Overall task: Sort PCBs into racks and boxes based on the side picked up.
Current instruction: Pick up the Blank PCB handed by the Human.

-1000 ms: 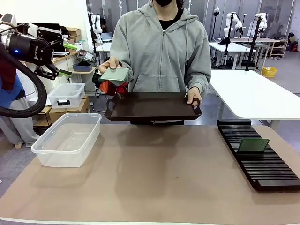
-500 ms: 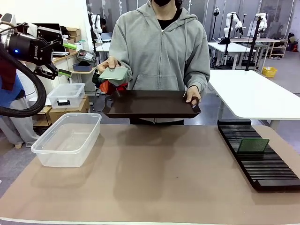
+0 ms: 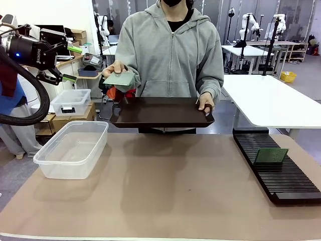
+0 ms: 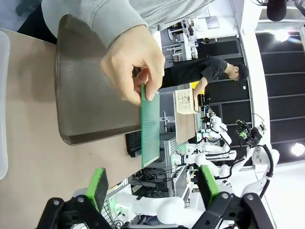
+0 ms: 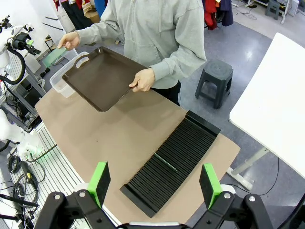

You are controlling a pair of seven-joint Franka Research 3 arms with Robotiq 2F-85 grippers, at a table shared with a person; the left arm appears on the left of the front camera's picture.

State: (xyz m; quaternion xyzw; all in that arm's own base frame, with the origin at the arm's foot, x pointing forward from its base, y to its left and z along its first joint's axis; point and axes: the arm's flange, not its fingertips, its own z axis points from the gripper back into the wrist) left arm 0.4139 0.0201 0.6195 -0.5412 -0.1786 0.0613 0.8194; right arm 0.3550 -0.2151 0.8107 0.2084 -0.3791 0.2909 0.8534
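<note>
**A:** How are the left gripper's (image 3: pixel 73 64) fingers standing?

**B:** Spread as wide as they go, with the green pads (image 4: pixel 98 187) well apart and nothing between them. The gripper hangs in the air off the table's left end. It is higher than the large clear translucent plastic tub (image 3: pixel 47 161) and points toward the person.

**A:** And what's in front of it?

**B:** A thin flat green circuit board (image 4: pixel 150 129), pinched at one end in the person's hand (image 4: pixel 131 64). From that wrist you see the board nearly edge-on. From the front its pale grey-green face is turned up. It is held beside the person's chest, near the gripper but apart from it.

**A:** The right gripper (image 5: pixel 155 183)?

**B:** That one is open wide too, with nothing in it. It looks down from high above the right end of the tan table (image 3: pixel 175 196), over the long black ribbed rack (image 5: pixel 190 138).

**A:** Anything in that rack?

**B:** A second green board (image 3: pixel 271 156) stands on edge in the slots, about midway along.

**A:** What about the person's other hand (image 3: pixel 205 103)?

**B:** It grips one end of a dark brown rectangular handled tray (image 3: pixel 160 111), held level just above the table's far edge. The tub sits on the table's left side and the rack lies along its right, well apart.
</note>
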